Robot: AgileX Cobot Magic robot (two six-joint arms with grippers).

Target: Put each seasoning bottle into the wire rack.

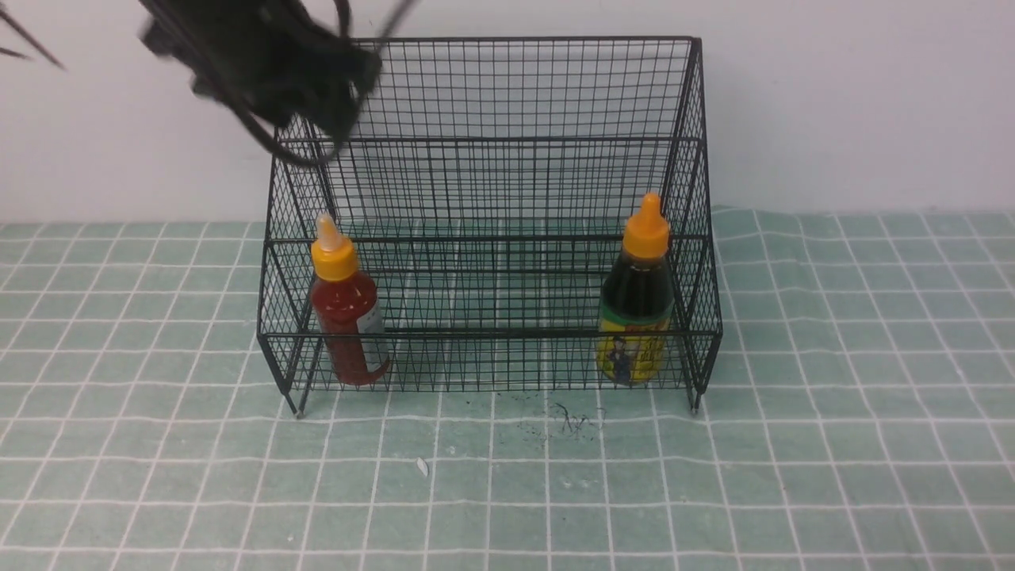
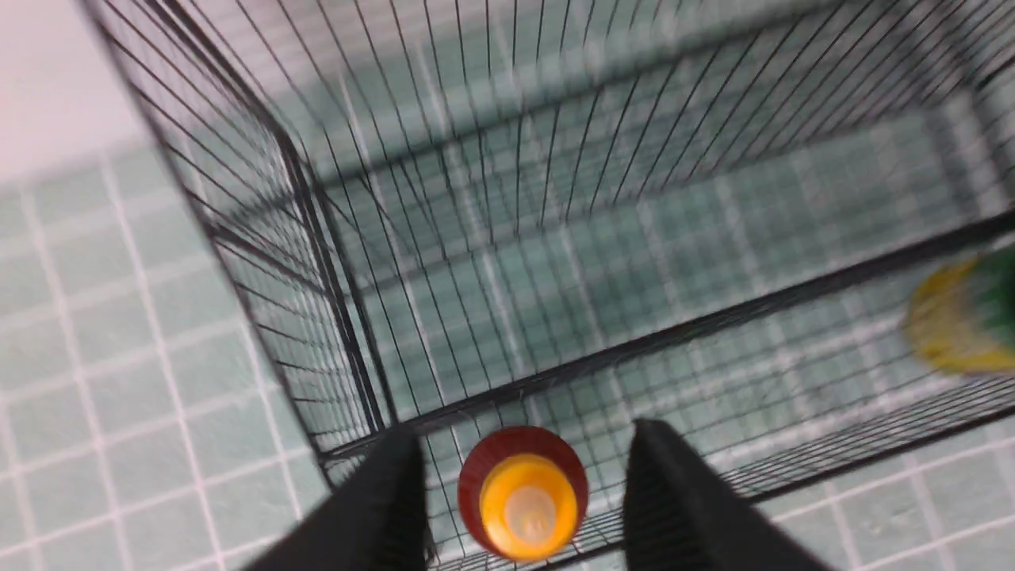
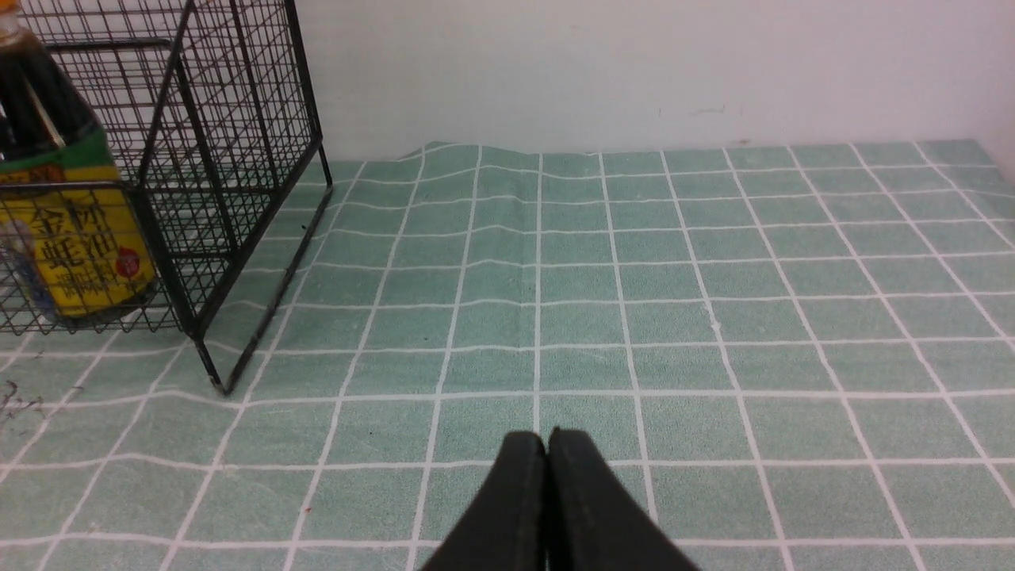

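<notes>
The black wire rack stands at the middle back of the table. The red-sauce seasoning bottle stands upright inside its front left corner, and the dark-sauce seasoning bottle stands upright inside the front right corner. My left gripper hangs blurred above the rack's left side. In the left wrist view the left gripper is open, high over the red bottle's orange cap, touching nothing. The dark bottle shows blurred at the edge. My right gripper is shut and empty, low over the cloth to the right of the rack and the dark bottle.
A green checked cloth covers the table up to a white wall. Small dark specks and a white scrap lie in front of the rack.
</notes>
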